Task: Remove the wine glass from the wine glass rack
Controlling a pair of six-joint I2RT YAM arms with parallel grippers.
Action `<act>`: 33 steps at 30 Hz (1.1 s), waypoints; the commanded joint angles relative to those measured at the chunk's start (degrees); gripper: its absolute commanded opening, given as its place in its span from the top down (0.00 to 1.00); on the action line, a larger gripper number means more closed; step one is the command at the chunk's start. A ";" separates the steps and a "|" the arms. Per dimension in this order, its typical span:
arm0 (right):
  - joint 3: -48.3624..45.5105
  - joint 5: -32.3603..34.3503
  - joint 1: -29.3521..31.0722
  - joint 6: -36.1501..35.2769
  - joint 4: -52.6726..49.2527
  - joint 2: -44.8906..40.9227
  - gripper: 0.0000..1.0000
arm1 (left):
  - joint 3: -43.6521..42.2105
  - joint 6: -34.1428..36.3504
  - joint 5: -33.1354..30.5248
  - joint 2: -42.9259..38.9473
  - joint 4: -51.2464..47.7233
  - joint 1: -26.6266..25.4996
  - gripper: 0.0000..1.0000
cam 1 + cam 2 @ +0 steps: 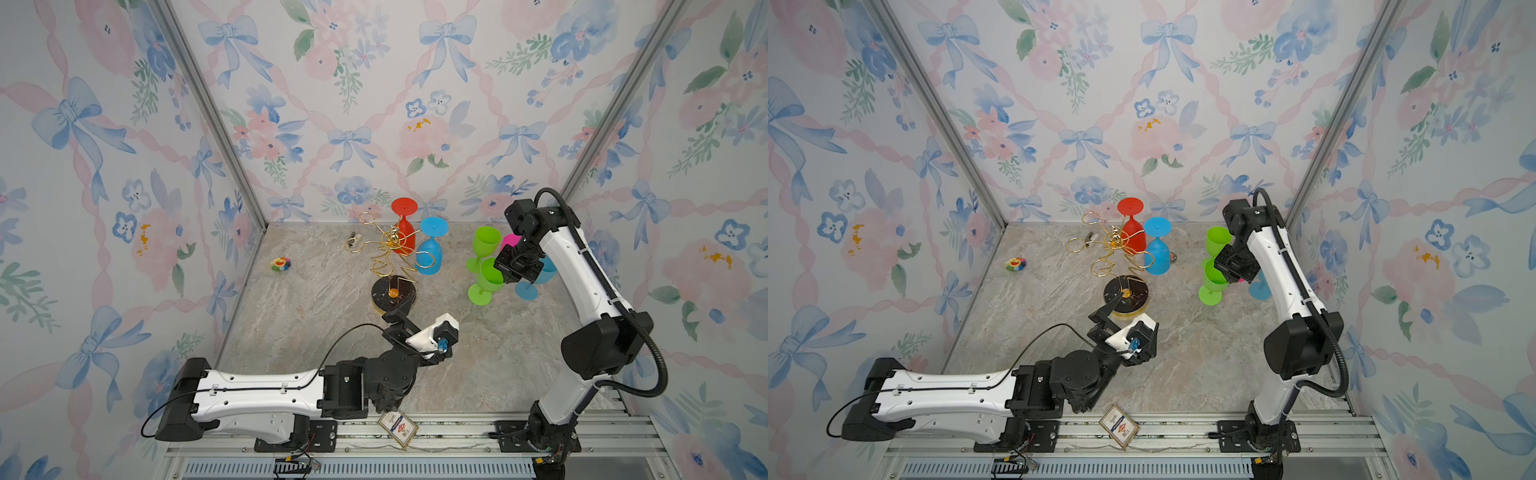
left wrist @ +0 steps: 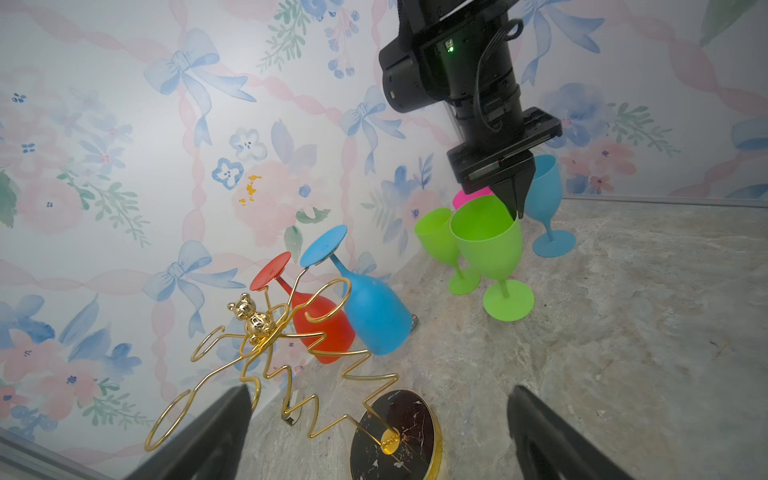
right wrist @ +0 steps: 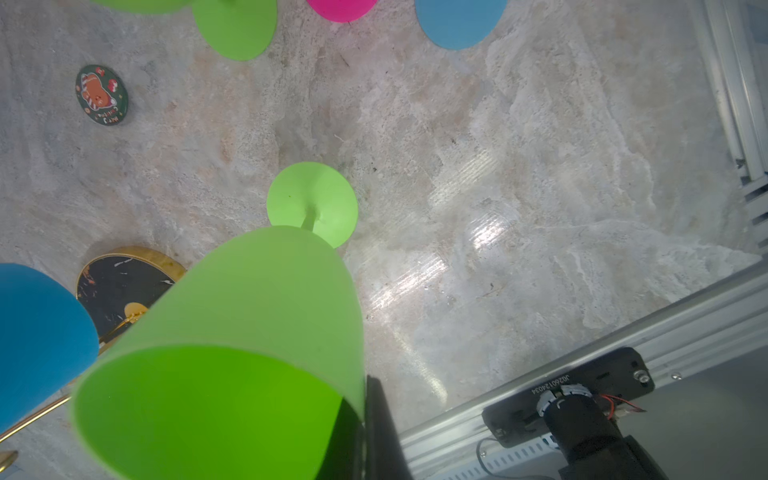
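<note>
The gold wire wine glass rack stands mid-table on its round black base. A red wine glass and a blue wine glass hang upside down from its arms. My left gripper is open just in front of the base, its fingers well above it and touching nothing. To the right, my right gripper is shut on the rim of an upright green wine glass, off the rack, with its foot at the table.
Behind the held glass stand a second green glass, a pink glass and another blue glass. A flower toy lies at the left, a round badge near the rack, and a card on the front rail.
</note>
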 commanded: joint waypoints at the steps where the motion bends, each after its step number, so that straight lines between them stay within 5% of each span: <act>1: 4.13 0.22 -0.20 1.86 -0.39 1.85 1.00 | 1.96 -7.57 2.59 -1.77 -5.97 -0.01 0.02; 17: 12.12 -3.24 0.19 4.03 2.71 13.57 1.00 | 7.68 -20.64 7.55 -7.83 -14.05 4.18 0.02; 33: 17.56 -3.65 0.19 4.22 0.39 19.90 1.00 | 4.80 -21.96 8.70 -10.30 -14.05 4.59 0.02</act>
